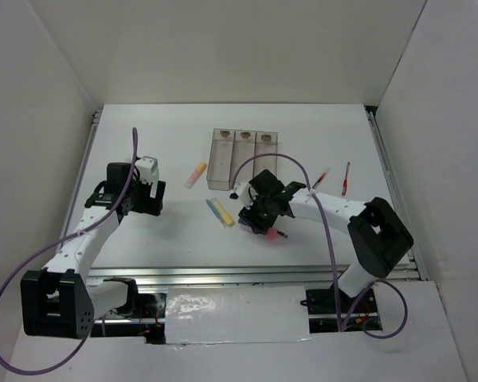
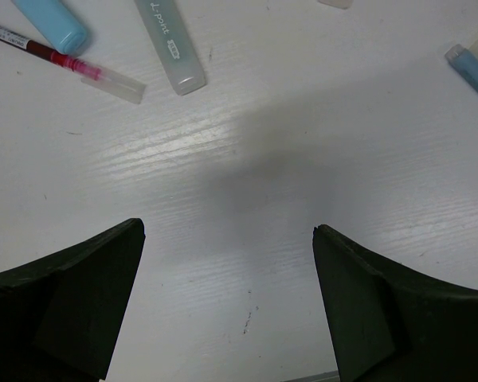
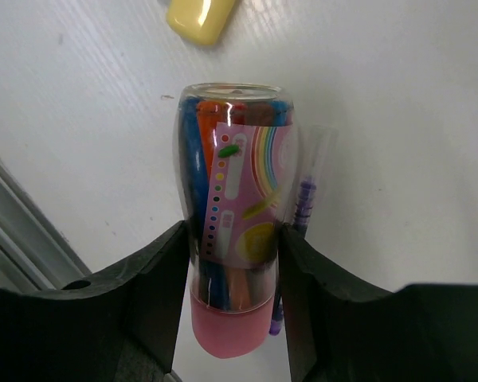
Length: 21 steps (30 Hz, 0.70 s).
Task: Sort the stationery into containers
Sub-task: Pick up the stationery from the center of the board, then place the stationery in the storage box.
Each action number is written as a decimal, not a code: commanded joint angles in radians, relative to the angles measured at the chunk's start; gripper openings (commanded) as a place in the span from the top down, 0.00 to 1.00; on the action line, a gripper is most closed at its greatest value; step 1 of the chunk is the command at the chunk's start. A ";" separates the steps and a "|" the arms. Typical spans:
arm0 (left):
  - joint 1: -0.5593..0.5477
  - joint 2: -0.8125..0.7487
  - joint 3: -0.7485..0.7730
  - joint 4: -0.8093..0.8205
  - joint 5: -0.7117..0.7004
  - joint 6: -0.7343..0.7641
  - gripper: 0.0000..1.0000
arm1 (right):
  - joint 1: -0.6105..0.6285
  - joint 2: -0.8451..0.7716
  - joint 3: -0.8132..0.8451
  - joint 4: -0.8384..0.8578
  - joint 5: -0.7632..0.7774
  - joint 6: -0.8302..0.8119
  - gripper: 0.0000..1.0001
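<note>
Likely a lab: white walls (image 1: 223, 48) enclose the table (image 1: 167, 143).

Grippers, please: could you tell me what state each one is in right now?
Left gripper: open, empty.
Right gripper: closed on the fat pink pen.

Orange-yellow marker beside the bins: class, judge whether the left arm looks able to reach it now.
Probably yes: the left gripper is open and empty, and the orange-yellow marker lies alone nearby, nothing between them.

The fat pen (image 3: 235, 223) is glossy clear plastic, the table (image 3: 398, 95) finely grained
</note>
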 commanded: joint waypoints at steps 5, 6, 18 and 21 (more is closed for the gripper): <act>0.005 -0.032 0.023 0.015 0.024 0.009 0.01 | -0.024 -0.155 0.112 -0.053 -0.054 0.029 1.00; 0.005 -0.032 0.023 0.016 0.024 0.008 0.01 | -0.029 -0.172 0.123 -0.051 -0.065 0.041 1.00; 0.005 -0.026 0.023 0.015 0.015 -0.003 0.01 | -0.213 -0.133 0.368 -0.142 -0.079 0.139 1.00; 0.005 -0.027 0.023 0.021 0.001 -0.014 0.01 | -0.279 -0.105 0.404 -0.075 -0.041 0.329 1.00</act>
